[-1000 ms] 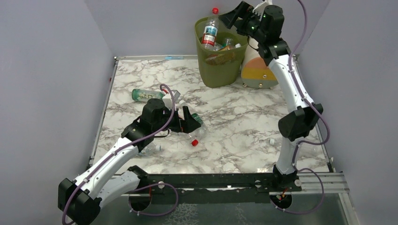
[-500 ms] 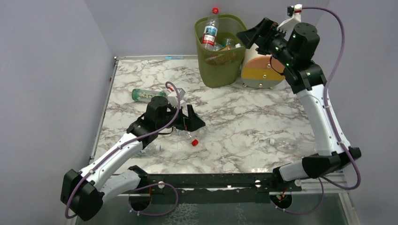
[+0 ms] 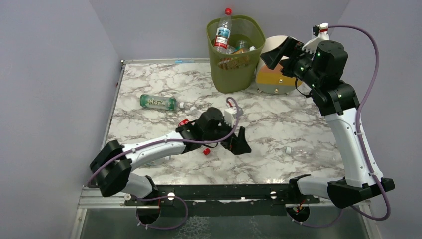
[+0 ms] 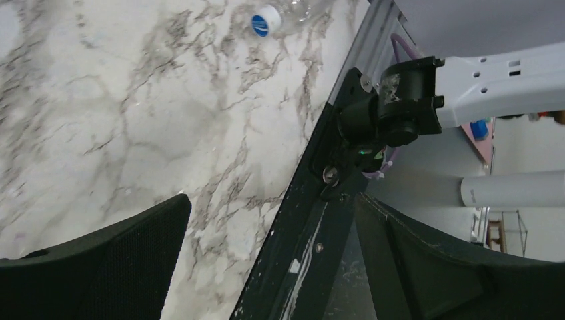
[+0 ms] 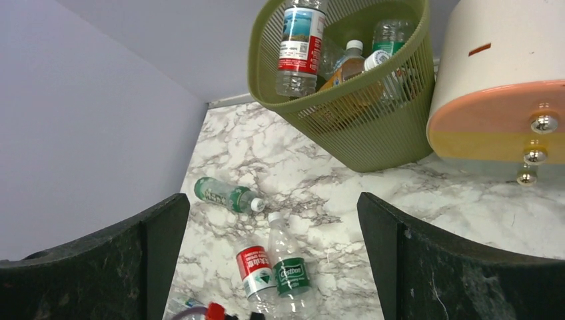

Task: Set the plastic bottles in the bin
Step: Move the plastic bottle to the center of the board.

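The olive-green mesh bin (image 3: 234,64) stands at the back of the marble table and holds several plastic bottles, a red-capped one (image 3: 223,30) sticking up above the rim. My right gripper (image 3: 279,54) hangs open and empty to the right of the bin (image 5: 346,127). On the table lie a green bottle (image 5: 223,193), a red-label bottle (image 5: 256,270) and a green-label bottle (image 5: 291,275). My left gripper (image 3: 238,144) is open and empty, low over the table near the front rail. A clear bottle with a blue-and-white cap (image 4: 266,20) lies beyond it, also at the front right (image 3: 303,152).
A cream drum with an orange-and-yellow face (image 3: 273,74) lies right of the bin, just under my right gripper. The black front rail (image 4: 313,240) and my right arm's base (image 4: 393,113) are close to my left gripper. A red cap (image 3: 205,152) shows beside the left arm.
My left arm has swung right from the bottles at mid-left to the table's front middle. My right arm has drawn back right from above the bin. Both grippers stayed open.
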You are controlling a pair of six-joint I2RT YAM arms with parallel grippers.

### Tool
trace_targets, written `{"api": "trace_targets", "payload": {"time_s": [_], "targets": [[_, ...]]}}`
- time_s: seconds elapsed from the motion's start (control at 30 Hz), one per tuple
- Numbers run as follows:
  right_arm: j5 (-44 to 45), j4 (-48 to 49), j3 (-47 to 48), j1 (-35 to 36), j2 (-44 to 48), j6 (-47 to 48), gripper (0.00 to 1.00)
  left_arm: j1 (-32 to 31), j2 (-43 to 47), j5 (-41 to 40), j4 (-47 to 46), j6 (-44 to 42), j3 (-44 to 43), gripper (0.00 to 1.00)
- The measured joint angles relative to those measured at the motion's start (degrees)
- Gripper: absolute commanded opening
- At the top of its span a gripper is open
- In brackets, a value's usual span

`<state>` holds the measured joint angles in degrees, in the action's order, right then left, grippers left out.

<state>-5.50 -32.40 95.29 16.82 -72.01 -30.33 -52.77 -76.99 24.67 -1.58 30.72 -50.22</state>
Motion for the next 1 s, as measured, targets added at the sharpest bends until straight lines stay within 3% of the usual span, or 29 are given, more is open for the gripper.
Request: {"api": "trace_targets", "payload": {"time_s": [0.27,0.57,1.0], "targets": [[-3.23,-0.48,0.0,0.0,0.59,-0.74,1.0,-8.66,-20.31,-0.92,-9.4,-6.29,-12.96,0.99],[-7.37,-0.31,-1.14,0.0,3.82,-1.6,0.99,-10.1,-40.41,-1.75,-15.69,-13.51,-23.78,0.99],[-8.0,-0.92,-0.9,0.0,1.42,0.92,0.99,-9.99,-53.48,3.67,-22.32,-21.05,-38.62,0.9]]}}
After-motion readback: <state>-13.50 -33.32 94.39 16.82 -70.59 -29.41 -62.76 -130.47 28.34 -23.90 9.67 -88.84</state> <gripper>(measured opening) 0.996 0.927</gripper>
